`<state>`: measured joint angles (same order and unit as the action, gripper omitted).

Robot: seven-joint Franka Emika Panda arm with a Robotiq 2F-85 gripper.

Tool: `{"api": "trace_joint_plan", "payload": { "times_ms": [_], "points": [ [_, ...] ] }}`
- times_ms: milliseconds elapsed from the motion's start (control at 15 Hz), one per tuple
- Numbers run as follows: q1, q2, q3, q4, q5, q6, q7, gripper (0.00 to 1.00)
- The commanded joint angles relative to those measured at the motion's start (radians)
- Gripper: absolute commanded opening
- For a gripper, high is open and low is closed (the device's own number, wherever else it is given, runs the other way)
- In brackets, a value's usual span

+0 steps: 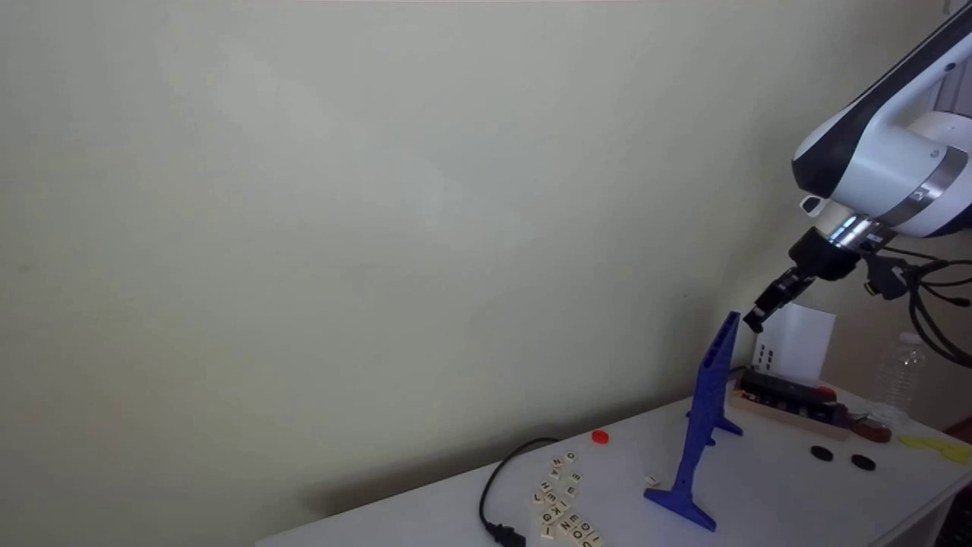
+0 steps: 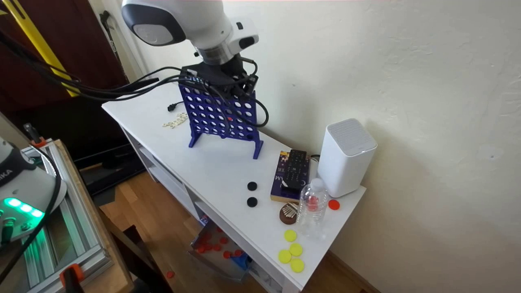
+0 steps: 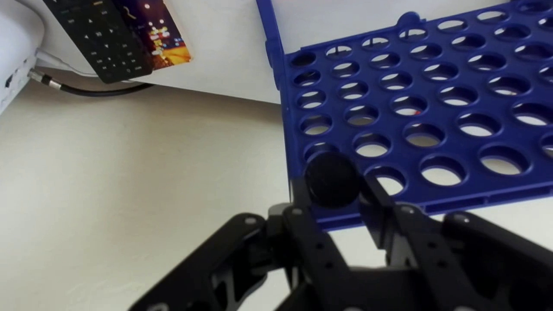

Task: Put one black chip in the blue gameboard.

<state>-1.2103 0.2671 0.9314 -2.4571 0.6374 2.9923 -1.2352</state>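
The blue gameboard point(image 1: 711, 395) stands upright on the white table; it also shows in an exterior view point(image 2: 205, 112) and in the wrist view point(image 3: 406, 157). My gripper point(image 3: 337, 185) is shut on a black chip point(image 3: 332, 179), held between its fingertips. The chip is in front of the board's end column near its top edge, on the wall side. In an exterior view my gripper point(image 1: 754, 320) is beside the board's top, slightly apart from it. The bottom hole of that column looks dark point(image 3: 303, 58). Two black chips point(image 2: 252, 186) point(image 2: 252, 202) lie on the table.
The wall point(image 1: 456, 228) runs close along the table. A white box point(image 2: 346, 162), a book point(image 2: 281, 179) with a remote point(image 2: 296, 171), a clear bottle point(image 2: 312, 207) and yellow chips point(image 2: 285, 256) stand or lie near one end. Letter tiles point(image 1: 557, 510) and a red chip point(image 1: 600, 437) lie beyond the board.
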Motion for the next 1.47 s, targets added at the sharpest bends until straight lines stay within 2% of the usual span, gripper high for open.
{"api": "trace_joint_plan", "payload": {
  "times_ms": [0,200,467,933,1400],
  "points": [
    [-0.128,-0.006,0.124,-0.009,0.092,-0.009,-0.115,0.09],
    [-0.217,0.003,0.209,-0.008,0.135,-0.016,-0.171,0.09],
    [-0.293,0.02,0.28,-0.01,0.143,-0.029,-0.204,0.09],
    [-0.361,0.062,0.352,-0.012,0.127,-0.032,-0.211,0.09],
    [-0.38,0.116,0.359,-0.006,0.115,-0.032,-0.219,0.09]
  ]
}}
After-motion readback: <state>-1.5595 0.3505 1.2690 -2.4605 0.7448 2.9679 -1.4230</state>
